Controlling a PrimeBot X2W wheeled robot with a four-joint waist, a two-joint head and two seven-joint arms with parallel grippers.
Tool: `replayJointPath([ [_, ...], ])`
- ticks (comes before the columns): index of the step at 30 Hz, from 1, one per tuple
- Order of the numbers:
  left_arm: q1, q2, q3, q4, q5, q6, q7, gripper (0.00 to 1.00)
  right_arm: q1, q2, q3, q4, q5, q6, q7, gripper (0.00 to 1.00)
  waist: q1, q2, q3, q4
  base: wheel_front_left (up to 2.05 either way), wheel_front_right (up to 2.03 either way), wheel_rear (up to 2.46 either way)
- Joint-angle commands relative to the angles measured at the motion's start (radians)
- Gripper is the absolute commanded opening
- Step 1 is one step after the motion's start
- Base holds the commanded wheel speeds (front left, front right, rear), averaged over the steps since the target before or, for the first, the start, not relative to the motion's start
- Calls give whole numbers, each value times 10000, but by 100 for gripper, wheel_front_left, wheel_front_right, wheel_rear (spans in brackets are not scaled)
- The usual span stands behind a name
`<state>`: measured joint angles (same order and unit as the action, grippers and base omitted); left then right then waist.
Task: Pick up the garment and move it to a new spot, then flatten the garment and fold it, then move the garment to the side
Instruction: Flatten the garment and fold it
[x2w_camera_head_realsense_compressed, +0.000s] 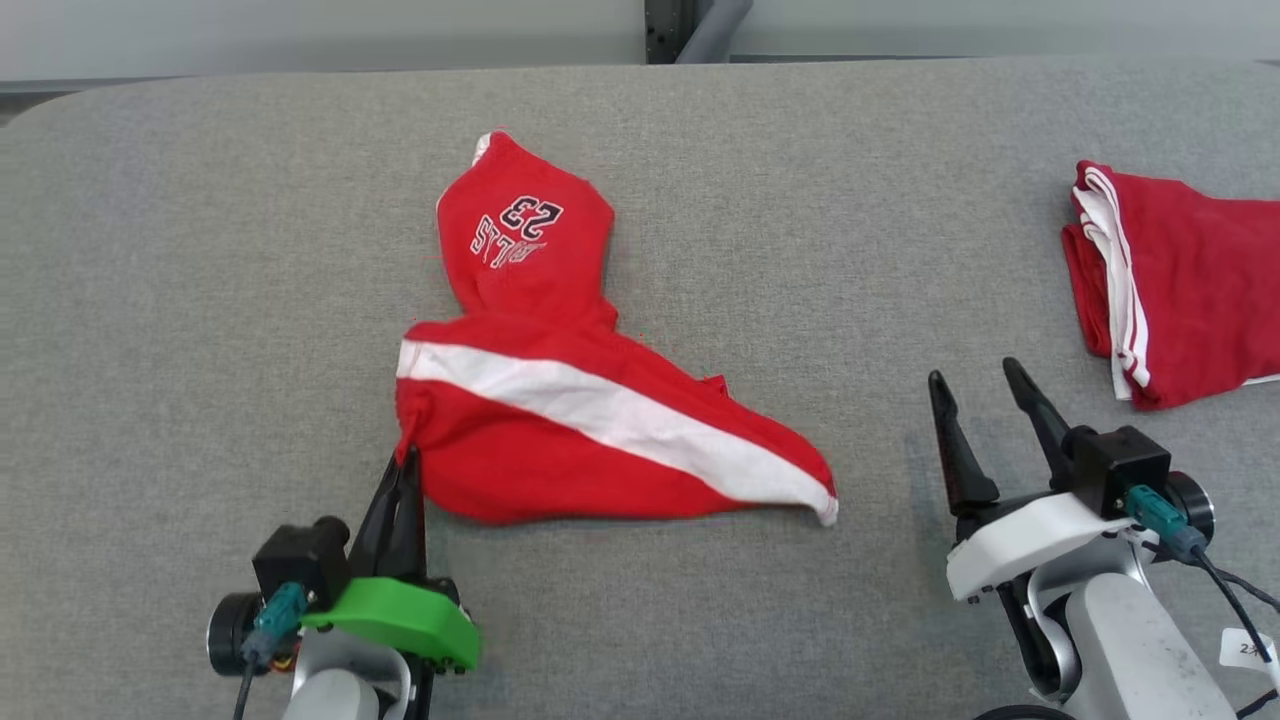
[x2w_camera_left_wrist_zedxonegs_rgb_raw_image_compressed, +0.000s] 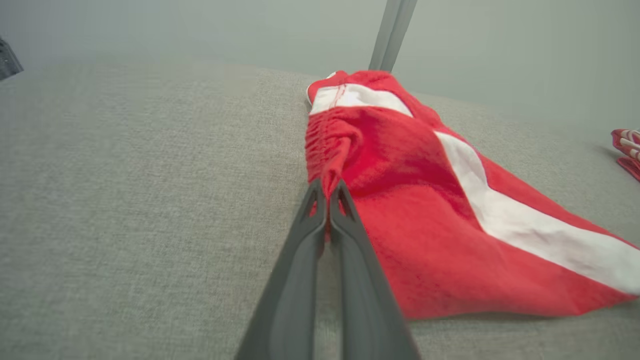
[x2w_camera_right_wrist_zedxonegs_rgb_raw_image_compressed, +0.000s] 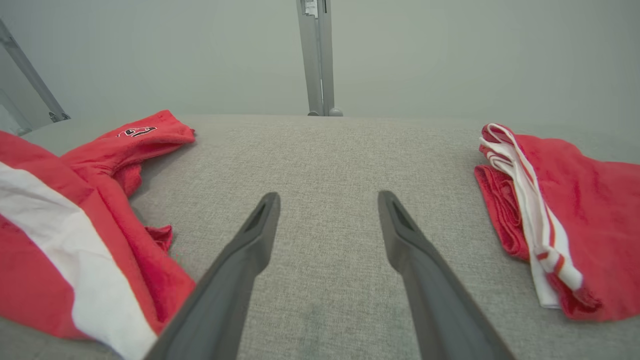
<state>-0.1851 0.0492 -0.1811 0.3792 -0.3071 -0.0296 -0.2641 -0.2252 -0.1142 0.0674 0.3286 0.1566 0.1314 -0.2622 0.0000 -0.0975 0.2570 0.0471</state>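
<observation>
Left gripper (x2w_camera_head_realsense_compressed: 408, 462) is clamped on the gathered near-left edge of the red garment (x2w_camera_head_realsense_compressed: 560, 440), its fingers pressed together on the cloth. Further right, the right gripper (x2w_camera_head_realsense_compressed: 972, 375) has its fingers spread apart with nothing between them. Both are over the grey table (x2w_camera_head_realsense_compressed: 200, 300), a padded fabric surface. At the table's middle lies the garment, crumpled, with a white stripe (x2w_camera_head_realsense_compressed: 620, 415) crossing it slantwise. Well apart, at the right edge, rests a folded red cloth (x2w_camera_head_realsense_compressed: 1190, 280) with white trim. White-outlined dark "23" lettering (x2w_camera_head_realsense_compressed: 530, 212) marks the garment's far part.

Red garment (x2w_camera_head_realsense_compressed: 560, 440), white stripe
</observation>
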Motion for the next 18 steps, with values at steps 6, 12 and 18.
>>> replayJointPath([
  [6, 658, 30, 157, 723, -34, 227, 5, 94, 341, 10, 402, 228, 153, -17, -5, 100, 0, 0, -303, 75, 0, 0, 0],
  [12, 753, 27, 362, 515, 190, 433, 5, 100, 435, -243, 1399, 420, 737, -17, -7, 100, 0, 0, -339, -10, 0, 0, 0],
  [18, 785, 29, 281, 52, 373, 468, 5, 100, 400, -531, 2630, 710, 1617, -17, -5, 100, 0, 0, -242, 120, 0, 0, 0],
])
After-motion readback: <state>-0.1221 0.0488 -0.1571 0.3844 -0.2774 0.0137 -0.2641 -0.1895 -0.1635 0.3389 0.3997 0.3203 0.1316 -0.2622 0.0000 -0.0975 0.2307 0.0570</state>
